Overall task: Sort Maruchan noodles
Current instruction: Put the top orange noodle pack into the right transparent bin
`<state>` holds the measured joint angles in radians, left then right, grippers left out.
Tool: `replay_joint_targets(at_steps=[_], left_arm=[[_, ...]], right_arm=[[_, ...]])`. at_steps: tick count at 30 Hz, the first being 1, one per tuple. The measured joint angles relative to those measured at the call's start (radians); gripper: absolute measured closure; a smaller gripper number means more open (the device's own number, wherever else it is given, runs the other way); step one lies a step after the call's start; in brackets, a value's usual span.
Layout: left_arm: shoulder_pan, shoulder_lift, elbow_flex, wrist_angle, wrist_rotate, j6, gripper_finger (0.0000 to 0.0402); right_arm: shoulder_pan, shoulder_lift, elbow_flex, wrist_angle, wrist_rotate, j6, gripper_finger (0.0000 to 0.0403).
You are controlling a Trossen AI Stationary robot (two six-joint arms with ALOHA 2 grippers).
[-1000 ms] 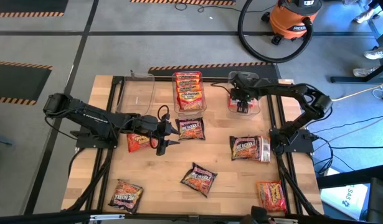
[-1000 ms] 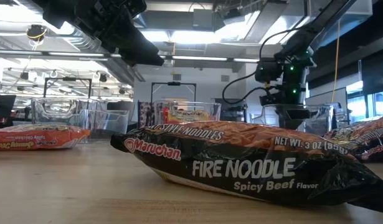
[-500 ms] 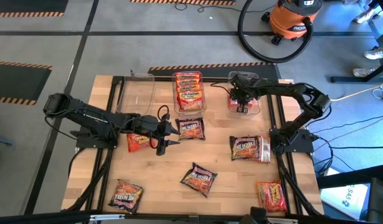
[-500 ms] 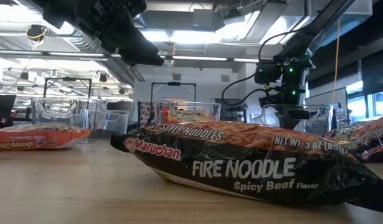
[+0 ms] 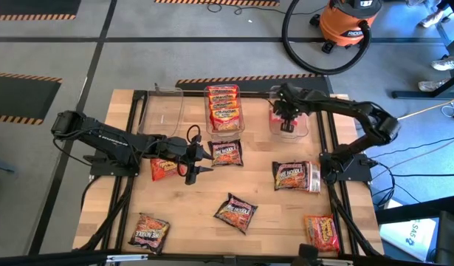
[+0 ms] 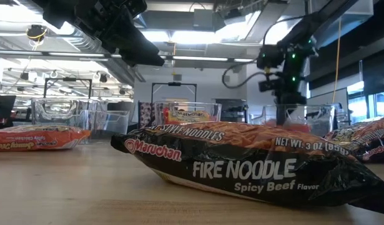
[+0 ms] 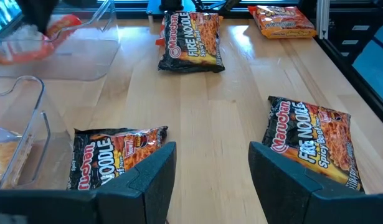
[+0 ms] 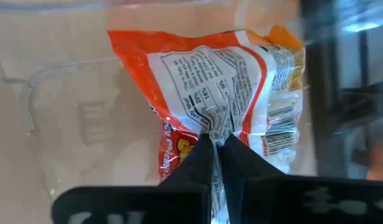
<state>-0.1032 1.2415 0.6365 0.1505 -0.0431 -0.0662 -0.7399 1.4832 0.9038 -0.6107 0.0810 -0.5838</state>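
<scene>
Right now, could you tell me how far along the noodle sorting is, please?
Partly done: the middle tub already holds stacked packets. In hand: the right pincer is shut on an orange packet over the right tub. The left pincer hovers open above the table. Left: six loose packets, including the Fire Noodle packet; the left tub looks empty.

Even overhead light; worktop point(image 5: 212, 185) bright, shadows soft. Low view: ceiling lights point(image 6: 198, 36) glare at 12 o'clock, nearest packet point(image 6: 241, 162) sharp, room behind soft. Right wrist view washed out, blurred at 12 o'clock.
</scene>
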Motion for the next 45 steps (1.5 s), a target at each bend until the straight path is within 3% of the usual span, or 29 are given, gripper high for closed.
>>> replay_joint_targets(at_steps=[13,17,25,32,39,45], left_arm=[[0.000,0.000,0.000,0.000,0.000,0.000,0.0207],[0.000,0.000,0.000,0.000,0.000,0.000,0.0207],[-0.001,0.000,0.000,0.055,-0.062,-0.001,0.0207],[-0.001,0.000,0.000,0.112,-0.104,-0.009,0.0206],[0.000,0.005,0.033,0.113,-0.140,0.064,0.0166],[0.006,0.082,0.112,0.114,-0.192,0.181,0.0117]], right_arm=[[0.001,-0.155,0.096,-0.099,0.002,0.010,0.0403],[0.020,-0.193,0.155,-0.159,-0.061,0.052,0.0403],[0.162,-0.246,0.206,-0.187,-0.251,0.153,0.0403],[0.322,-0.237,0.207,-0.155,-0.338,0.221,0.0403],[0.438,-0.206,0.208,-0.095,-0.372,0.271,0.0403],[0.508,-0.163,0.208,-0.012,-0.398,0.297,0.0403]])
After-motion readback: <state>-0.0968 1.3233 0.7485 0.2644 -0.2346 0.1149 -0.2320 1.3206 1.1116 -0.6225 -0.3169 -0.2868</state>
